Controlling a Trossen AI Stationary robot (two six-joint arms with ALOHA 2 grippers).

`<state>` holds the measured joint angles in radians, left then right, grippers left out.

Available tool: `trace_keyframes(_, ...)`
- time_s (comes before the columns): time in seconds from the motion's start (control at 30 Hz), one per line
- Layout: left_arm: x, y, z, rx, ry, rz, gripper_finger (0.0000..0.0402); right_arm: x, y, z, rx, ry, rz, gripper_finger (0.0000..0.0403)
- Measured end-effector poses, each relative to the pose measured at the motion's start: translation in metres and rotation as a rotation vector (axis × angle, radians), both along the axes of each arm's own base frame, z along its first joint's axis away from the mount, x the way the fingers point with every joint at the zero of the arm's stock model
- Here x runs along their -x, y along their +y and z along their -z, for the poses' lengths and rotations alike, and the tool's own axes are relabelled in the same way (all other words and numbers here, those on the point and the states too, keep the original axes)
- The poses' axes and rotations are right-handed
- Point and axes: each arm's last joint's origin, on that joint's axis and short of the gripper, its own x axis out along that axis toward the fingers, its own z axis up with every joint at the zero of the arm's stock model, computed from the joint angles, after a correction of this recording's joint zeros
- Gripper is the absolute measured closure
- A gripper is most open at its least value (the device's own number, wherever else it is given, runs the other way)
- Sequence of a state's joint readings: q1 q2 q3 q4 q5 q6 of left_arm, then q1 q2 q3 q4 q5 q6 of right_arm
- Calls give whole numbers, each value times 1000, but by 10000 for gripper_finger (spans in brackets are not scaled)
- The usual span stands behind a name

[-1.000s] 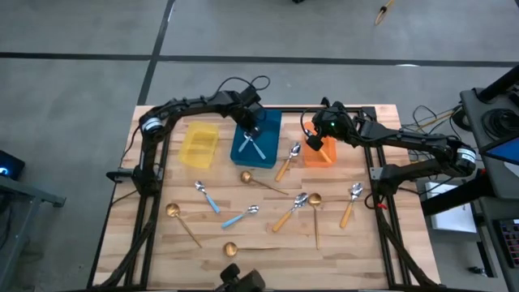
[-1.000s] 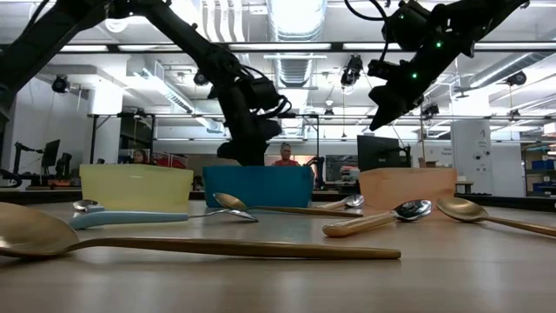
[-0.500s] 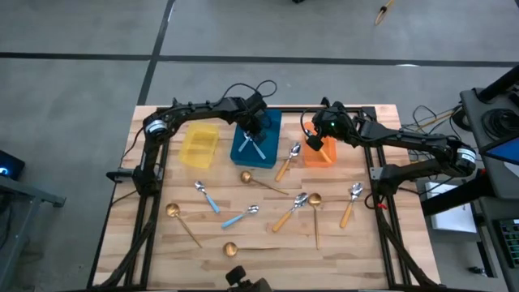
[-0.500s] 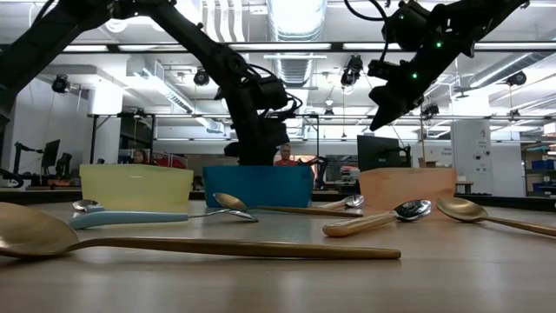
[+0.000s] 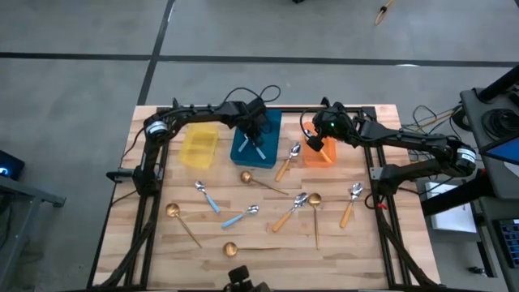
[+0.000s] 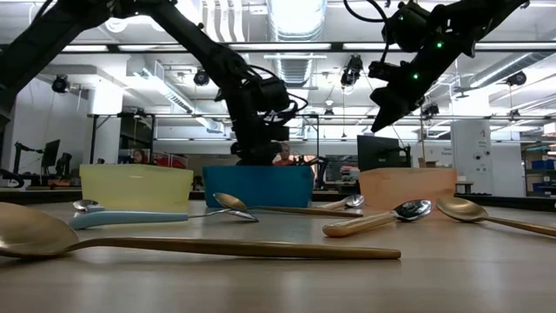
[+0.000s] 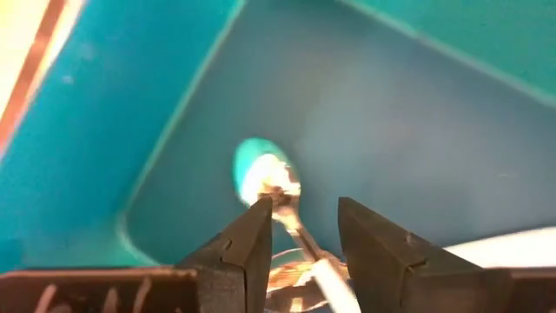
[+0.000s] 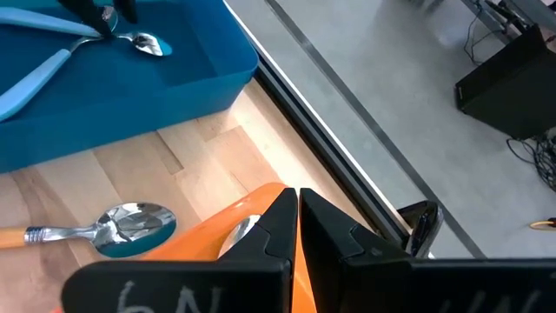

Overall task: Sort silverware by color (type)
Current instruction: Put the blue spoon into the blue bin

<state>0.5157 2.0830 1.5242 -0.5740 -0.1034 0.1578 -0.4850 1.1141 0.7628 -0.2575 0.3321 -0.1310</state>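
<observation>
The left end effector [image 5: 255,132] hangs just over the deep blue plastic bin [image 5: 272,126], its two dark wedge-shaped fingers [image 7: 239,252] parted with nothing between them. Straight below it, two light-blue-handled spoons with shiny silver bowls [image 5: 253,148] lie crossed on the bin's smooth floor. The drop looks done to me, so the sensible thing is to lift straight up, clear of the bin wall, before swinging out to the next spoon, so the fingers don't snag a handle and drag it back out.

The right end effector [image 5: 315,143] sits above the squat orange plastic bin [image 5: 323,156] with its fingers pressed together and, from what I can see, nothing in them.

Between the two bins an orange-handled spoon [image 5: 285,161] rests on the pale, planked wooden counter [image 5: 369,251], its polished bowl just beside the orange bin. A translucent yellow plastic bin [image 5: 199,146] stands at the blue bin's other side.

Farther out, the unsorted spoons are scattered, mostly apart from one another: thin all-gold spoons [image 5: 261,184] with round bowls and wire-slim handles, two more light-blue-handled spoons [image 5: 205,195] and other orange-handled spoons [image 5: 351,203]. The gold ones lie flat and slender, so I'd guess they are the fiddliest to pinch off the wood.
</observation>
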Motion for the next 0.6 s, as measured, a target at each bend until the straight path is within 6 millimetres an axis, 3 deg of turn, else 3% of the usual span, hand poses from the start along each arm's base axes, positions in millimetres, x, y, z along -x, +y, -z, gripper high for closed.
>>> trace_keyframes(0.6,-4,2,24,-14,53,-37,288,0,0,0,0,0,0,394)
